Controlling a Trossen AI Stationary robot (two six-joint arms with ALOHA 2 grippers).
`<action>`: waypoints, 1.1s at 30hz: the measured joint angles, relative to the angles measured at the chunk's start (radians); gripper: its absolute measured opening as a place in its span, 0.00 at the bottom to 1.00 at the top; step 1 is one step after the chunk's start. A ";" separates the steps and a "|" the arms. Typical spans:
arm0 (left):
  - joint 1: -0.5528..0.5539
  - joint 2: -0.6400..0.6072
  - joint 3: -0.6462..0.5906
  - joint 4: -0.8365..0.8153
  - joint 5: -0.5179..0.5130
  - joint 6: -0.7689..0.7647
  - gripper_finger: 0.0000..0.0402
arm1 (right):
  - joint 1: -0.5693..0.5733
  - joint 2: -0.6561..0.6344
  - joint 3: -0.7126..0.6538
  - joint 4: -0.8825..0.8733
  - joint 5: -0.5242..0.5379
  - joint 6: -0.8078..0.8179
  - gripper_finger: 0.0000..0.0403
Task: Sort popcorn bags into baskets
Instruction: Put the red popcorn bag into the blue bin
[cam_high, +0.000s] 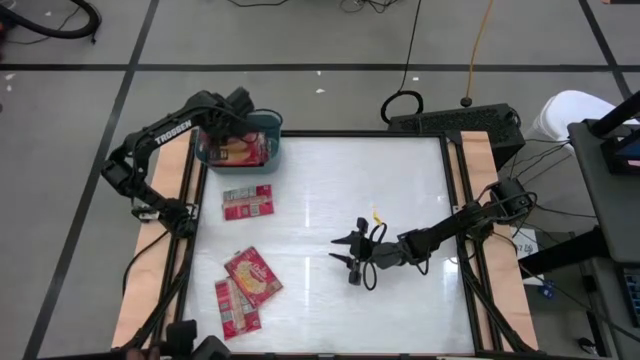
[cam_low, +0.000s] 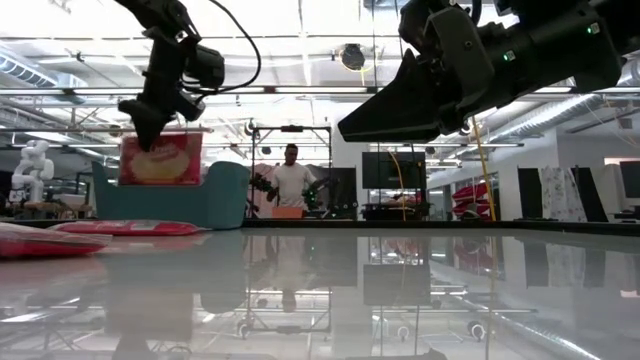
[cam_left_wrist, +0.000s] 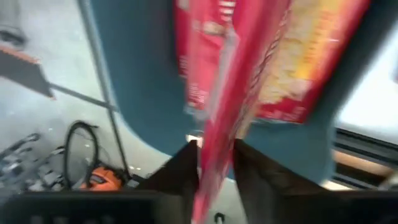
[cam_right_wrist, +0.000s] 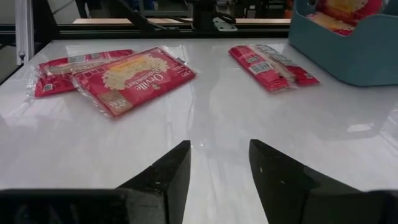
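**Left arm holding a bag over the tub, right arm idle mid-table**

High view: left gripper (cam_high: 232, 122) sits right over the teal tub (cam_high: 275, 150) at the table's far left corner. Red bags already inside the tub. One bag with its back up (cam_high: 247, 201) lies just in front of the tub. A small pile of bags (cam_high: 245, 288) lies farther out from the tub, near the front edge. Right gripper (cam_high: 350, 252) is well away from the tub, at mid-table, touching no bag.

Low view: left gripper (cam_low: 150, 115) is clamped on the top edge of a bag (cam_low: 160, 158) that hangs upright, just at the tub (cam_low: 225, 195).

Left wrist view: fingers (cam_left_wrist: 180, 171) pinch the held bag (cam_left_wrist: 214, 124); below it the tub's floor (cam_left_wrist: 143, 93) and another bag (cam_left_wrist: 292, 56).

Right wrist view: right fingers (cam_right_wrist: 165, 174) spread apart, bare table (cam_right_wrist: 217, 124) between them. Tub (cam_right_wrist: 360, 53) is off to one side; the pile (cam_right_wrist: 124, 74) and the single bag (cam_right_wrist: 270, 65) lie ahead.
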 joint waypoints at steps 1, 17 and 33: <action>0.002 0.000 0.000 0.017 -0.012 0.008 0.31 | 0.000 0.000 0.000 0.000 0.000 0.000 0.39; -0.050 -0.043 0.007 0.119 -0.073 -0.433 0.51 | 0.000 0.000 0.000 0.000 0.000 0.022 0.39; -0.689 -0.503 -0.478 0.385 0.217 -0.785 0.23 | 0.008 0.052 0.110 -0.042 -0.003 0.116 0.39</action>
